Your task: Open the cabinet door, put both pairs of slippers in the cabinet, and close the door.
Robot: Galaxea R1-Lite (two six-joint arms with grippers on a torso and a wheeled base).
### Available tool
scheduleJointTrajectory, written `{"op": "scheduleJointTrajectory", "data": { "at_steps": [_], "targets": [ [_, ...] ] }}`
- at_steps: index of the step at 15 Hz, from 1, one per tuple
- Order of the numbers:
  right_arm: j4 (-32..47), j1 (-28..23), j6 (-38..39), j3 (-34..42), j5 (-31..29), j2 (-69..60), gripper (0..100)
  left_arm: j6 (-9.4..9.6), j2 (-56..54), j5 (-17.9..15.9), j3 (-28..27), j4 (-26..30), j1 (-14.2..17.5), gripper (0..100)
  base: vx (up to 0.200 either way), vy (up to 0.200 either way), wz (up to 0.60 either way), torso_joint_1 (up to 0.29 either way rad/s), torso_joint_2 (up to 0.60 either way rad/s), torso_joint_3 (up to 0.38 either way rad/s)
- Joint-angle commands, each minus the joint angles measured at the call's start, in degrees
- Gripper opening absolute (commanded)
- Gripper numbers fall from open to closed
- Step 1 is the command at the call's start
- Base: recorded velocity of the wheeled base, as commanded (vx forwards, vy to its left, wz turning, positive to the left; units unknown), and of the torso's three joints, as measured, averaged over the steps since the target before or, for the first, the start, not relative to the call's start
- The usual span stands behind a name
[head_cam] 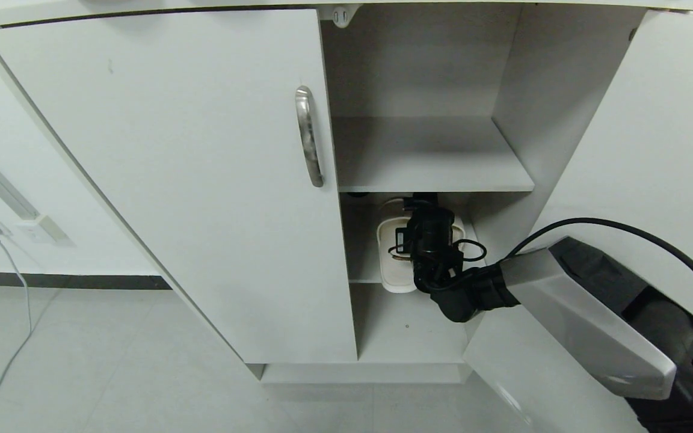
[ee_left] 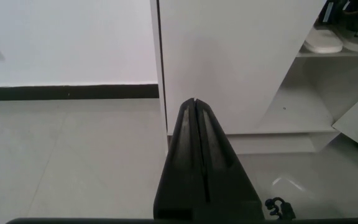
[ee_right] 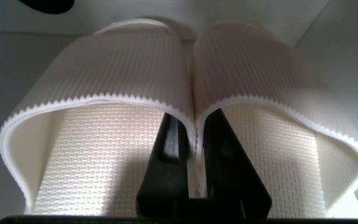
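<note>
Bright, even light on the white cabinet [head_cam: 160, 180]; its lower compartment lies in shadow beneath the shelf. Highlights streak the door handle [head_cam: 309, 137] and the floor tiles [ee_left: 284, 182]. Straight edges bow toward the head view's borders. The slippers [ee_right: 123, 81] sit in dimmer, softer light.

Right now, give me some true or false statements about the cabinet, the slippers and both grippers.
1. The right door of the cabinet is open. True.
2. The left door is open as well. False: it is shut.
3. The right gripper grips the white slippers. True.
4. The slippers are outside the cabinet. False: they are inside, at the lower shelf.
5. The left gripper has open jaws. False: they are shut.
</note>
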Motion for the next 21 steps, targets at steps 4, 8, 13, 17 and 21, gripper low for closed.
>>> {"op": "scheduleJointTrajectory", "data": {
  "at_steps": [4, 8, 13, 17, 21],
  "targets": [
    [0.0, -0.11, 0.09, -0.29, 0.0, 1.04, 0, 0.02, 0.09, 0.02, 0.0, 0.0, 0.0, 0, 0.0, 0.0, 0.0, 0.0, 0.0, 0.0],
    [-0.09, -0.02, 0.17, -0.29, 0.0, 1.48, 0, 0.02, 0.09, 0.11, 0.0, 0.0, 0.0, 0, 0.0, 0.0, 0.0, 0.0, 0.0, 0.0],
    [-0.18, -0.02, 0.26, -0.02, -0.09, 1.48, 100, 0.02, 0.09, 0.2, 0.0, 0.0, 0.0, 0, 0.0, 0.0, 0.0, 0.0, 0.0, 0.0],
    [-2.47, 1.03, 0.26, 7.71, -0.27, -2.82, 100, 0.02, 0.09, 0.2, 0.0, 0.0, 0.0, 0, 0.0, 0.0, 0.0, 0.0, 0.0, 0.0],
    [-8.0, 4.46, 0.17, 22.48, -0.35, -12.14, 100, -0.16, 0.09, 0.02, 0.0, 0.0, 0.0, 0, 0.0, 0.0, 0.0, 0.0, 0.0, 0.0]
  ]
}}
